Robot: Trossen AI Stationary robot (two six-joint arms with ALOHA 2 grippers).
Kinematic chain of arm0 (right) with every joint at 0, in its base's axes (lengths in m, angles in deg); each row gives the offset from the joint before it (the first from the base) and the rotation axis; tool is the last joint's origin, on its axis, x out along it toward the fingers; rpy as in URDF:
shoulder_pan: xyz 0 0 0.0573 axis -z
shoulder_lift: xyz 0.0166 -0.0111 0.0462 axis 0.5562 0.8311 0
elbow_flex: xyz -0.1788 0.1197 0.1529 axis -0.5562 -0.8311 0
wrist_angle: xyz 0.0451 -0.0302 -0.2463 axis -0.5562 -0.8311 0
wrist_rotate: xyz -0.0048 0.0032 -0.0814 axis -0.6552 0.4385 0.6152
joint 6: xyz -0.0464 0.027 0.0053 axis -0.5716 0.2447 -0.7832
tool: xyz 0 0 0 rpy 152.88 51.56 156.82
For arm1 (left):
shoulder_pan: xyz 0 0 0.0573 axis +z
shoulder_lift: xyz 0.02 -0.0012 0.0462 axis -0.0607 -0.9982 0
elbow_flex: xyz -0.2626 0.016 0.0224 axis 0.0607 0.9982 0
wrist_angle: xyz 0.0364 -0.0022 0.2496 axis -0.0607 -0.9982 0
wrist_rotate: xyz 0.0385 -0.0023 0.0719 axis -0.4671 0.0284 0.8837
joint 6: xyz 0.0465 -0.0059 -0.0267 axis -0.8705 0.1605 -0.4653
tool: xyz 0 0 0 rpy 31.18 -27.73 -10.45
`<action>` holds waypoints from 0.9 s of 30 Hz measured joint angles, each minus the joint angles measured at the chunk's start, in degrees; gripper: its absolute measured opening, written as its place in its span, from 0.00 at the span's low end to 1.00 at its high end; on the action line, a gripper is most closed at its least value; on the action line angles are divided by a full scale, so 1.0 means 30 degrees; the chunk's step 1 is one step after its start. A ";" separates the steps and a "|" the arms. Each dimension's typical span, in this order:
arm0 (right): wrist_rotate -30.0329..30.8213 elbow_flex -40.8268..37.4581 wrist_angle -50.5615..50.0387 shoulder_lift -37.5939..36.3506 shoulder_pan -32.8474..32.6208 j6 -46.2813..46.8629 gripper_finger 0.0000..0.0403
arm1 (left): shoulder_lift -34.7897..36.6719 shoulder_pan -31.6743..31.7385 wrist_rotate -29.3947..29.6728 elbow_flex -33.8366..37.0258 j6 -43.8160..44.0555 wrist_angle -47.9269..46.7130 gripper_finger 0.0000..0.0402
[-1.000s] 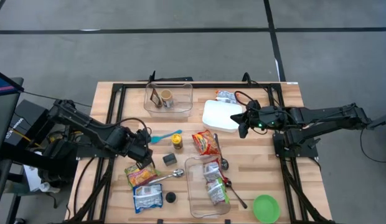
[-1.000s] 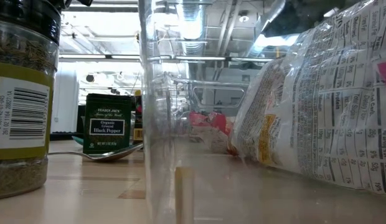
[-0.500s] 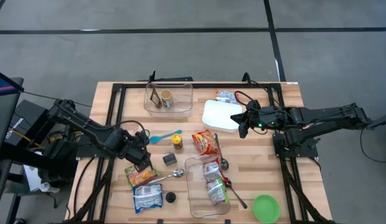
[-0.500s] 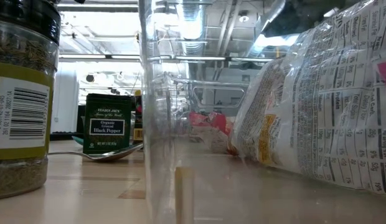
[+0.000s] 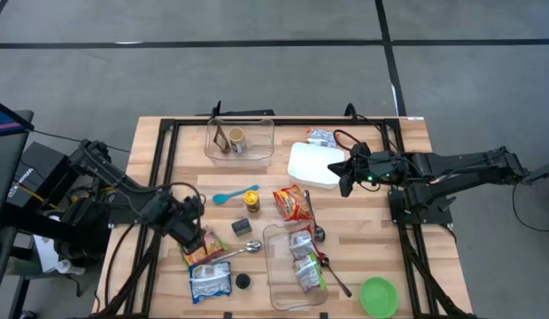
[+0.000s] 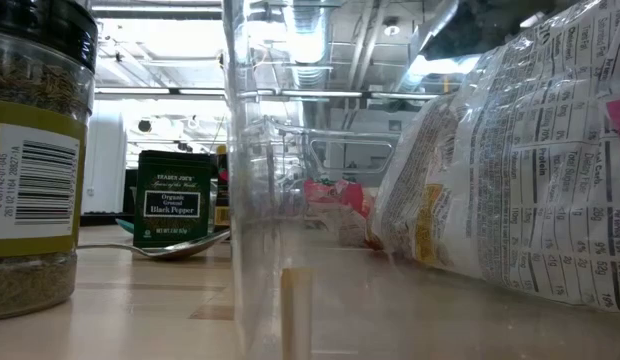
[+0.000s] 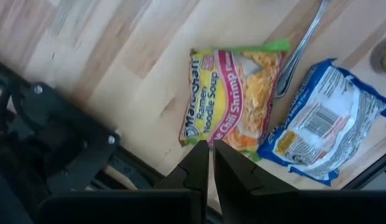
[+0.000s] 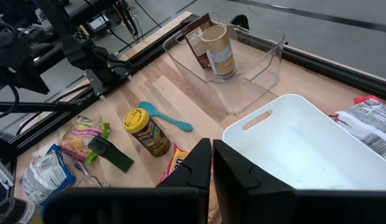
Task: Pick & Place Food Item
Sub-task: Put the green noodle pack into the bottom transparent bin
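Note:
A green-and-pink ramen packet (image 5: 202, 251) (image 7: 233, 99) lies flat on the table near its left front. My left gripper (image 5: 188, 235) (image 7: 210, 155) hangs shut above the packet's edge, pointing down, with nothing between its fingers. A blue-and-white packet (image 7: 317, 124) lies flat beside the ramen, and a spoon (image 7: 299, 50) lies just past both. An orange-red packet (image 5: 292, 204) lies mid-table. My right gripper (image 5: 345, 173) (image 8: 211, 155) waits shut in the air at the white bin (image 8: 299, 143).
A clear bin (image 5: 297, 264) near the front holds packets. Another clear bin (image 5: 240, 139) stands at the far edge with a cup in it. A spice jar (image 5: 251, 201), a blue scoop (image 5: 228, 196), a dark pepper tin (image 5: 242, 227) and a green bowl (image 5: 378, 297) lie around.
My left gripper, still shut, has gone toward the table's near left corner, off the middle of the ramen packet and over its left edge. The packet has stayed where it was.

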State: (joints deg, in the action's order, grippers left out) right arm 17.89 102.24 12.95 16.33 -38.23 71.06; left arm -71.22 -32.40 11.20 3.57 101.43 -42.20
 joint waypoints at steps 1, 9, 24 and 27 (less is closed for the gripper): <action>0.0000 0.0000 0.0005 0.0000 0.0002 0.0000 0.03 | 0.0000 -0.0302 0.0000 0.0000 0.0282 -0.0027 0.04; 0.0000 0.0000 0.0000 0.0000 0.0002 -0.0007 0.03 | 0.0000 -0.2693 0.0000 0.0000 0.2201 -0.0019 0.04; 0.0000 0.0000 0.0005 0.0000 -0.0004 -0.0015 0.03 | -0.0007 -0.7761 0.0332 0.0000 0.2609 -0.0040 0.04; 0.0002 0.0000 0.0005 0.0000 0.0002 -0.0013 0.03 | -0.0007 -0.8210 0.0662 0.0000 0.2607 -0.0038 0.04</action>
State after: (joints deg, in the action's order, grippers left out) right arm 17.90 102.24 12.97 16.33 -38.22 71.02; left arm -71.24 -57.03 13.19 3.57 109.25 -42.31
